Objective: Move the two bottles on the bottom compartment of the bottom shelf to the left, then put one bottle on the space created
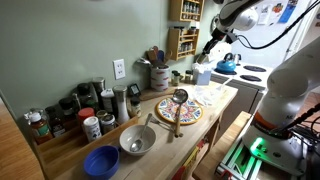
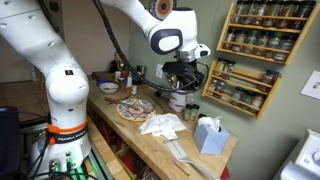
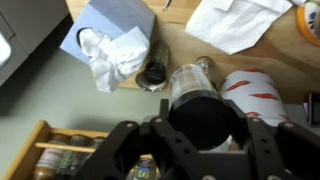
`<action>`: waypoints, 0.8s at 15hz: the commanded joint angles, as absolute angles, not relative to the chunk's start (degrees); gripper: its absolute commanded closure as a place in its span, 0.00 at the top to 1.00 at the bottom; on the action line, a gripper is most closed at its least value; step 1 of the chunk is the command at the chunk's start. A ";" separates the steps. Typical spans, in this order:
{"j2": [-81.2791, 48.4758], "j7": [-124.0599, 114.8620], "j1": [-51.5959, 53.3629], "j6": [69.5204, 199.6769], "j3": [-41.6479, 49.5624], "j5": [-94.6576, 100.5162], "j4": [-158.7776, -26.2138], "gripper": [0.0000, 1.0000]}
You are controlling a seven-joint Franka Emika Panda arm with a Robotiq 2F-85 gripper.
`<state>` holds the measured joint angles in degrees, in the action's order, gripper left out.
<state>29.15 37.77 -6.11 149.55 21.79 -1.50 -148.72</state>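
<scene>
In the wrist view my gripper [image 3: 205,108] is shut on a clear bottle [image 3: 192,82] whose black cap faces the camera; a finger presses each side of it. The brown wooden bottom shelf [image 3: 45,140], with small bottles inside, shows at the lower left corner of that view. In both exterior views the gripper [image 1: 207,55] [image 2: 183,80] hangs over the counter just beside the bottom shelf [image 1: 183,42] [image 2: 240,88] on the wall. Its bottom compartment [image 2: 236,99] holds small bottles, too small to count.
A blue tissue box [image 3: 110,35] [image 2: 210,135], white paper towels [image 3: 235,22], a small jar [image 3: 152,75] and a red-and-white can [image 3: 262,95] lie below the gripper. A second rack [image 2: 262,25] hangs higher. Plate [image 1: 180,110] and bowls share the counter; the blue kettle is on the stove.
</scene>
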 commanded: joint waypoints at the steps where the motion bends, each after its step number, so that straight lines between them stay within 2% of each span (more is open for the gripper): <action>1: 28.71 40.88 -5.97 155.30 24.55 -1.08 -146.06 0.31; 5: 29.71 48.72 -1.04 162.82 28.91 -3.15 -144.98 0.31; 6: 29.16 45.14 -3.99 160.25 26.55 -1.54 -145.23 0.56; 11: 29.14 46.91 -2.24 161.89 27.72 -2.00 -144.87 0.56; 12: 29.14 46.94 -2.24 161.89 27.73 -2.00 -144.85 0.31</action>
<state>29.09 47.24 -2.14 161.98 27.87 -2.22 -144.86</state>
